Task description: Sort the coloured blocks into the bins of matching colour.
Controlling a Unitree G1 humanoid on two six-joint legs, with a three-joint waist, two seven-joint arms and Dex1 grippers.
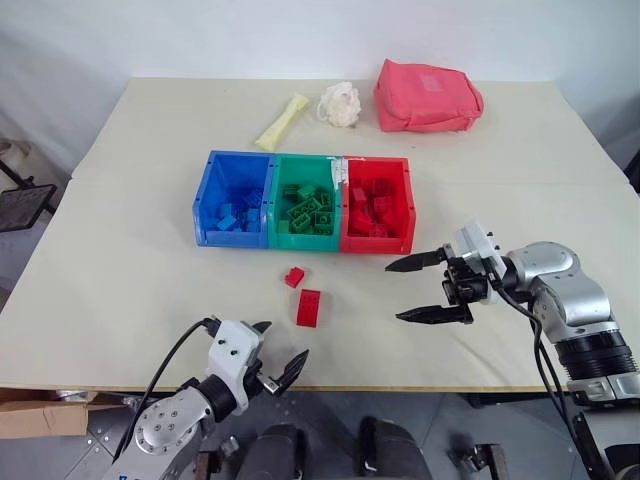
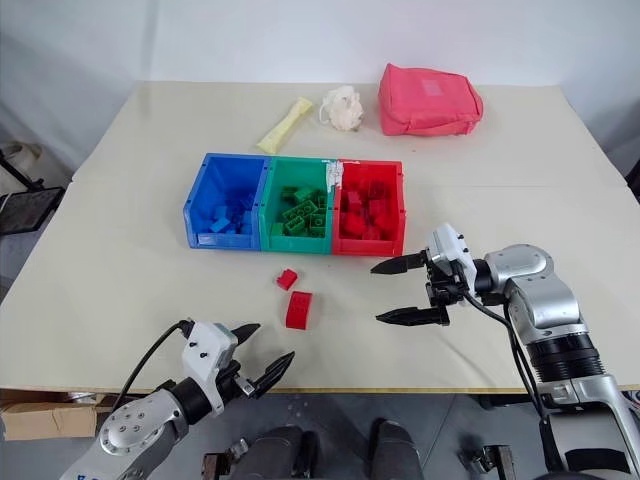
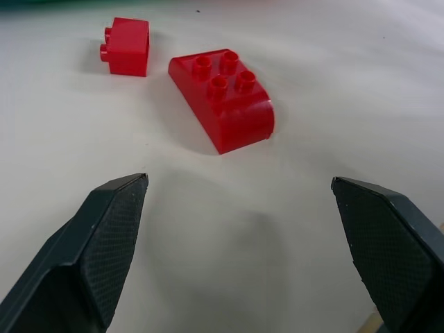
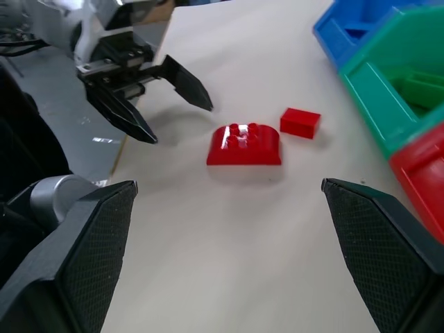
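Found two red blocks, larger (image 1: 308,307) and smaller (image 1: 294,277), loose on the surface (image 1: 120,260) before the bins (image 1: 305,202), larger lying lengthwise straight ahead of the nearer left end effector (image 1: 283,357), jaws apart; right end effector (image 1: 428,288) likewise agape, empty.

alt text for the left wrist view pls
Two red blocks lie loose on the pale table: a larger four-stud brick with a rounded edge and a small brick beyond it. The open left gripper points at them, touching neither.
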